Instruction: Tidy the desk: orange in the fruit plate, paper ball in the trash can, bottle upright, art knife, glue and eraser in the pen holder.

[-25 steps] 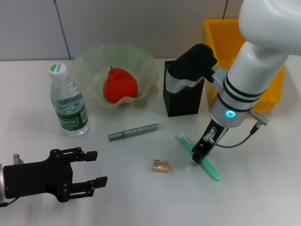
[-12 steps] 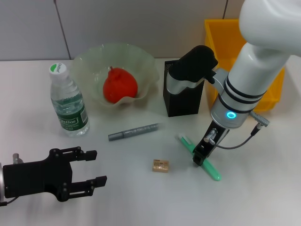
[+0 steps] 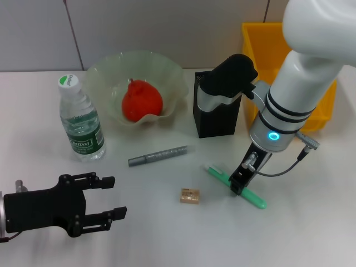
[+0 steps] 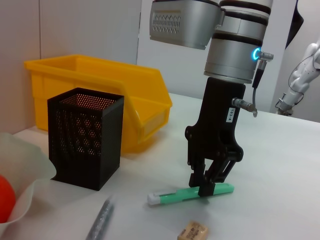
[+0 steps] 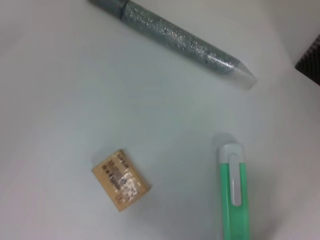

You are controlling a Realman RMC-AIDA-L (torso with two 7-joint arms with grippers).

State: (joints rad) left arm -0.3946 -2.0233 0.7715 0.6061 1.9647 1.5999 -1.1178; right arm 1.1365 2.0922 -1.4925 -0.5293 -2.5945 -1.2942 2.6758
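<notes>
The right tool (image 3: 238, 186) is lowered onto the green art knife (image 3: 236, 186), its fingers pinching the knife body near mid-length; the knife lies flat on the worktop (image 3: 167, 233). The left tool (image 3: 105, 199) hovers at the near left with its fingers spread and holds nothing. The eraser (image 3: 189, 196) lies just left of the knife, with the grey glitter glue (image 3: 158, 156) farther back. The pen holder (image 3: 214, 114) stands upright behind them, and the trash can (image 3: 261, 50) behind the right arm. The orange (image 3: 142, 100) rests in the fruit plate (image 3: 111, 67); the bottle (image 3: 80, 119) stands upright beside the plate.
</notes>
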